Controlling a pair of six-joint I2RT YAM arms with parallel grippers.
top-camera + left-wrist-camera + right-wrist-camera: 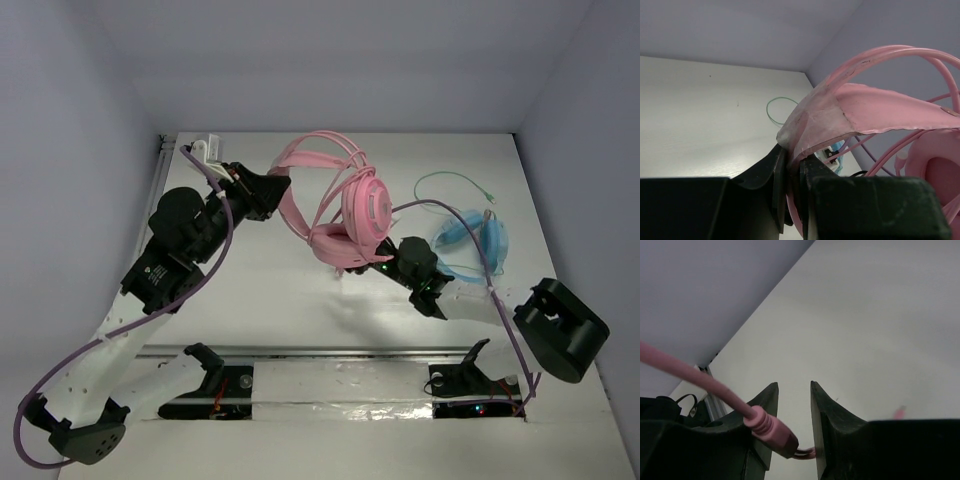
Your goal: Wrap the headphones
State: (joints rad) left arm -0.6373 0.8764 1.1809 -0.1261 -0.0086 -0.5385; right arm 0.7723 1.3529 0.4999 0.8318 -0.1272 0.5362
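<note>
Bright, even light pours down on the white table (270,290), soft grey shadow spreading beneath the headphones (365,210). Glare flecks the shiny strip (340,375) at the near edge. Wrist views now: everything close is fairly sharp, the cable (695,372) clear-edged, foreground nearly black.
</note>
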